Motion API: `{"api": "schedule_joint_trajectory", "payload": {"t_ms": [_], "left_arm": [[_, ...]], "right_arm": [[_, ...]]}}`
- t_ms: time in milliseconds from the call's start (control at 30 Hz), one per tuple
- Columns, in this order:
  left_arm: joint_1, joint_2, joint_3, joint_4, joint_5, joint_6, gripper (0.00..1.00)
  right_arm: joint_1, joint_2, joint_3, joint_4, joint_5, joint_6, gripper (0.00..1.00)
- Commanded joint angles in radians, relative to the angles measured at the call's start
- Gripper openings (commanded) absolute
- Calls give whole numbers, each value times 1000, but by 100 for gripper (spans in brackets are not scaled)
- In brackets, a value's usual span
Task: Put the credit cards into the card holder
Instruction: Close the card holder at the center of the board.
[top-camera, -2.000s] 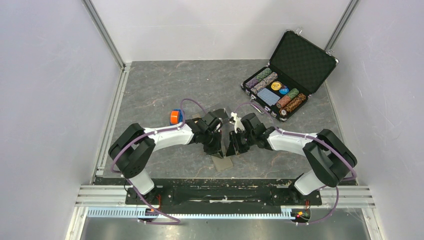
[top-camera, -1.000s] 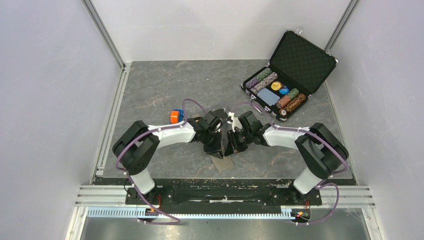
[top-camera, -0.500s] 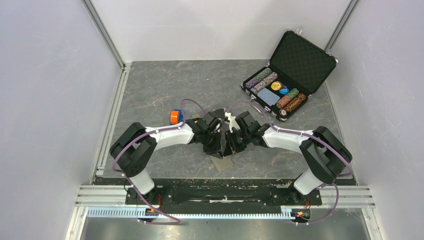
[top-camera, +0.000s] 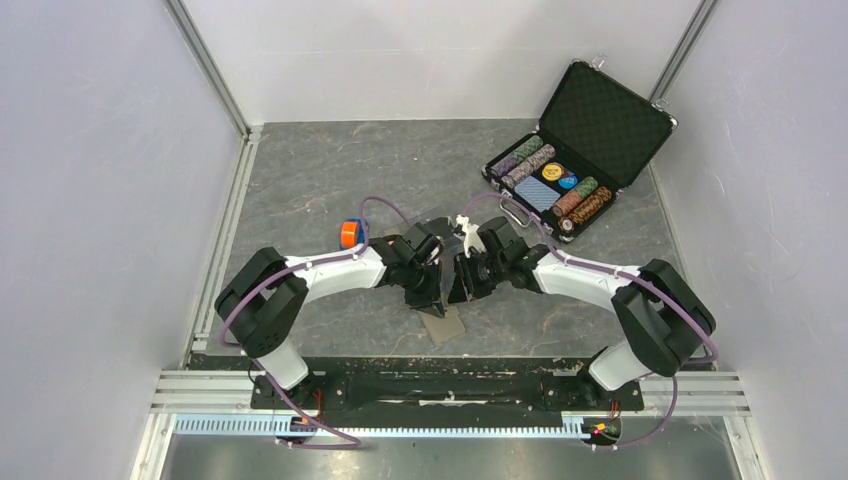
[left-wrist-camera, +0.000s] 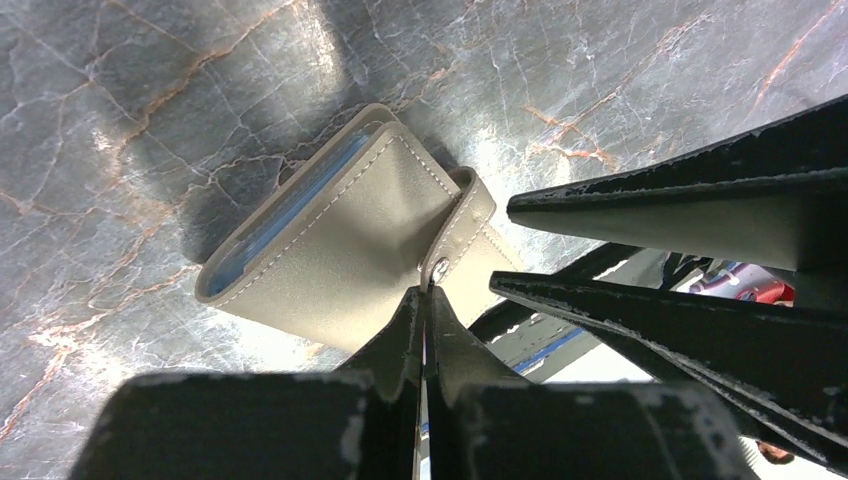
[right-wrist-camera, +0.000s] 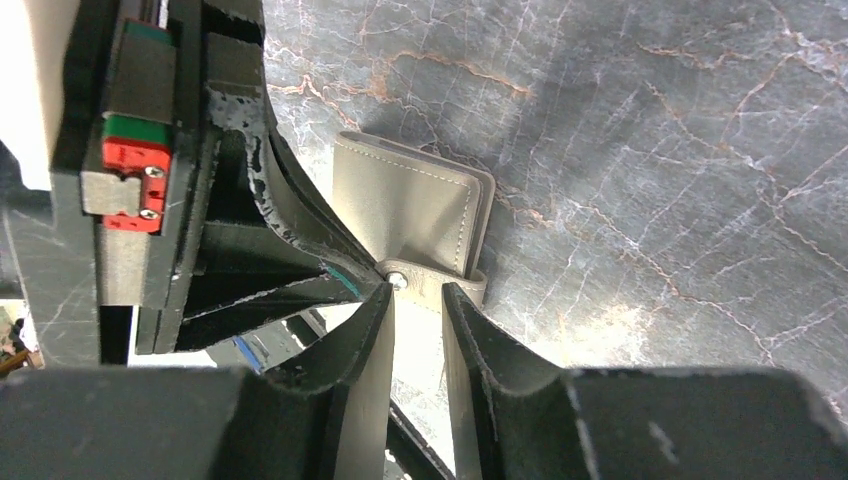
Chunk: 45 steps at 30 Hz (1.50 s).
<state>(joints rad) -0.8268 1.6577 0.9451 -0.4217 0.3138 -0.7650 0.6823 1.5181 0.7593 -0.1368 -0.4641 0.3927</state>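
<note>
Card holder: small flat grey-taupe fold-over leather wallet (left-wrist-camera: 350, 240) with white stitching, on the dark marbled table (top-camera: 330, 170) between the two arms, near their gripper tips; a pale blue lining shows along one edge.
Snap strap: short taupe tab with a small round metal snap (right-wrist-camera: 399, 282), at the wallet's edge where both grippers meet.
Left gripper: (left-wrist-camera: 425, 310) jaws clenched tight, tips pinching the strap right at the snap.
Right gripper: (right-wrist-camera: 418, 300) fingers partly parted, just short of the strap; nothing is between them.
Credit cards: none visible in any view.
Step in hand: seemingly working the snap strap to open the wallet; no card insertion yet.
Next move: likely needs one gripper pinning the wallet while the other peels the strap away.
Surroundings: open black poker-chip briefcase (top-camera: 580, 150) far right; orange-and-blue roll (top-camera: 349, 233) beside the left arm.
</note>
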Motion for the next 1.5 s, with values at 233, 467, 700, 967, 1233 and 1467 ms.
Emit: {"api": "schedule_joint_trajectory", "payload": {"t_ms": [233, 467, 700, 967, 1233, 1467], "left_arm": [[-12, 13, -4, 23, 26, -27, 2], [-12, 35, -11, 10, 20, -35, 2], [-12, 62, -12, -6, 12, -30, 2], [-12, 77, -6, -15, 10, -25, 2], [-21, 109, -28, -4, 12, -25, 2], [-20, 138, -31, 1, 6, -20, 2]], "right_arm": [[-1, 41, 0, 65, -78, 18, 26], [2, 57, -20, 77, -94, 22, 25], [11, 73, -43, 82, -100, 24, 23], [25, 100, -58, 49, -70, 4, 21], [77, 171, -42, -66, 69, -58, 19], [94, 236, -52, -112, 142, -62, 18]]}}
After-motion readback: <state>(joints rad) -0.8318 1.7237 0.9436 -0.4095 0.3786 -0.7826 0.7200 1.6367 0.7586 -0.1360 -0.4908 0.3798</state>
